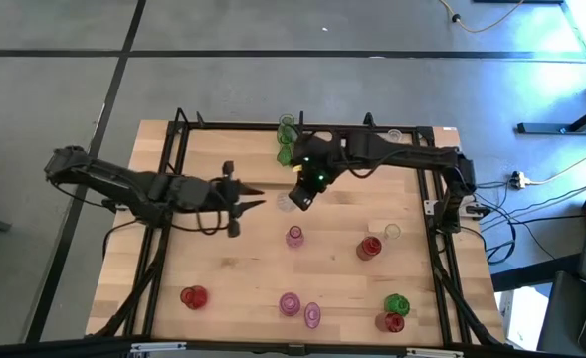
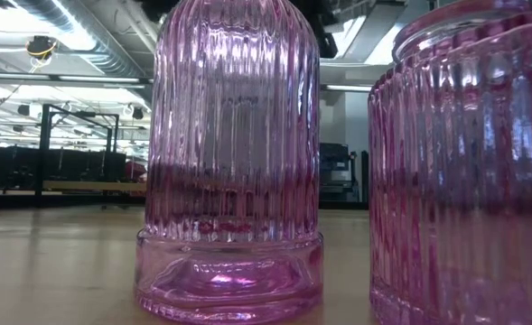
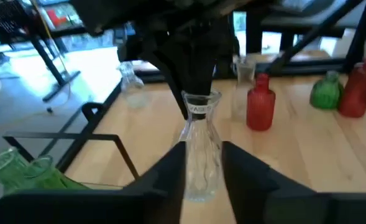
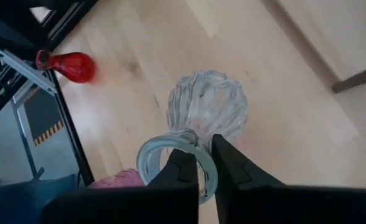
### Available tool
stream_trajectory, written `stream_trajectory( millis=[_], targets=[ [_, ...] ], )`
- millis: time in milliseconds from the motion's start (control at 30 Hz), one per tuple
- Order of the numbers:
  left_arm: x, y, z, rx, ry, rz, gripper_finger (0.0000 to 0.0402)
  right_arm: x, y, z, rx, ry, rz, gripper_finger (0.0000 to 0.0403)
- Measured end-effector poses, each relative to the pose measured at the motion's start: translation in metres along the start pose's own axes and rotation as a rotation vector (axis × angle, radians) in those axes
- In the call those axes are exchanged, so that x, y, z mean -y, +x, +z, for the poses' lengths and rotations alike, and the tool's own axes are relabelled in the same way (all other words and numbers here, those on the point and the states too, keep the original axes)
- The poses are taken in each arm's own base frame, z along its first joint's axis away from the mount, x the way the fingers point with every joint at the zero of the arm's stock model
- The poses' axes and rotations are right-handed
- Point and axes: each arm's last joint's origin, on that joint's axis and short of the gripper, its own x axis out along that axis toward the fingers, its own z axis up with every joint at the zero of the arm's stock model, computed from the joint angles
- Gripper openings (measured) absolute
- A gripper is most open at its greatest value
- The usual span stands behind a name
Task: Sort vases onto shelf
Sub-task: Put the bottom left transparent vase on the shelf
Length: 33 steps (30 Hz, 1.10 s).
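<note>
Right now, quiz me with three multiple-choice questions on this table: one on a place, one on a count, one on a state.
1. Where is the clear vase? A over the table's middle; B its near left corner; C the floor.
2. How many pink vases show from above? A one; B three; C six.
3. The right hand is: A open, empty; B shut on the clear vase's rim; C out of sight.
A: it hangs over mid-table. B: three are pink. B: its fingers pinch the rim.

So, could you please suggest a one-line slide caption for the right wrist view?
Right gripper pinches the rim of a clear vase above the wooden tabletop, with a red vase standing beyond.
</note>
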Motion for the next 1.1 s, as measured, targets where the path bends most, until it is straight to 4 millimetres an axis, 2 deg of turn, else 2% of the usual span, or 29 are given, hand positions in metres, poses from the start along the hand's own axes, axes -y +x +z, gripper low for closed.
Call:
stream_trajectory(
  millis=[133,267,367,567,1100],
  targets=[
    [-0.001,0.017,0.011,-0.028,0.011,-0.013,0.015,-0.004,0.001,0.005,0.039,-0.015,0.045,0.0001],
    [-0.002,0.031,0.023,-0.069,0.014,-0.058,0.017,-0.005,0.001,0.008,0.07,-0.021,0.062,0.0001],
    [-0.001,0.042,0.023,-0.149,0.024,-0.084,0.0172,-0.005,0.001,0.009,0.076,-0.022,0.066,0.0001],
    [0.005,0.057,0.025,-0.191,0.026,-0.103,0.0173,-0.005,0.001,0.007,0.053,-0.018,0.064,0.0001],
    [-0.013,0.068,0.019,-0.238,-0.111,-0.012,0.0173,-0.014,0.002,0.012,0.116,-0.043,0.138,0.0001]
  ],
)
